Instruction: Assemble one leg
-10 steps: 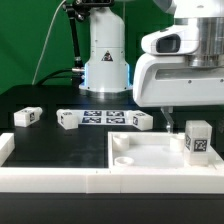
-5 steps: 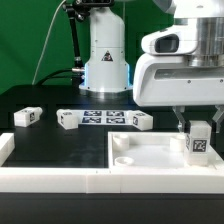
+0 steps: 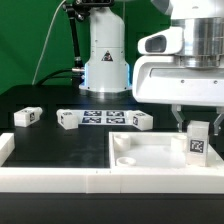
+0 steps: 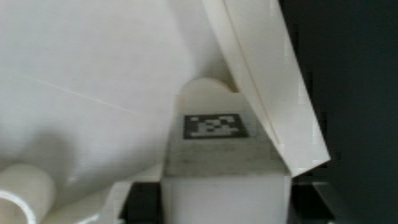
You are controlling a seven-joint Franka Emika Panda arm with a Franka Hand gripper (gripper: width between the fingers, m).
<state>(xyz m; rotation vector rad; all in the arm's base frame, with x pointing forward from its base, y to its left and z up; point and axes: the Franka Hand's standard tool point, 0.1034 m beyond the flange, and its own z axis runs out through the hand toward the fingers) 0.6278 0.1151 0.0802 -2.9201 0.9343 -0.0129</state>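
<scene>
- Leg (image 3: 197, 143) stands upright at the exterior view's right, directly under the gripper (image 3: 196, 124), its tagged face toward the camera; its foot is on or just above the panel (image 3: 150, 152), and which of the two I cannot tell.
- Fingers (image 3: 181, 119) flank the leg's top, closed on it; both are visible, one on each side of the leg.
- The wrist view is filled with blurred white surfaces; only the leg's tag (image 4: 215, 125) reads clearly, and the dark fingertips show at the bottom, on both sides of the leg.
- The arm's body is cut off by the upper and right edges of the exterior view.
- The panel, below the gripper, has a round recess (image 3: 126, 160) that holds nothing visible.
- Three more legs (image 3: 67, 119) lie on the black table (image 3: 40, 140), well off to the side of the gripper, beside the marker board (image 3: 100, 117).
- A second ago the gripper hung wider around the leg; since then it has closed on it, and the leg sits no higher.
</scene>
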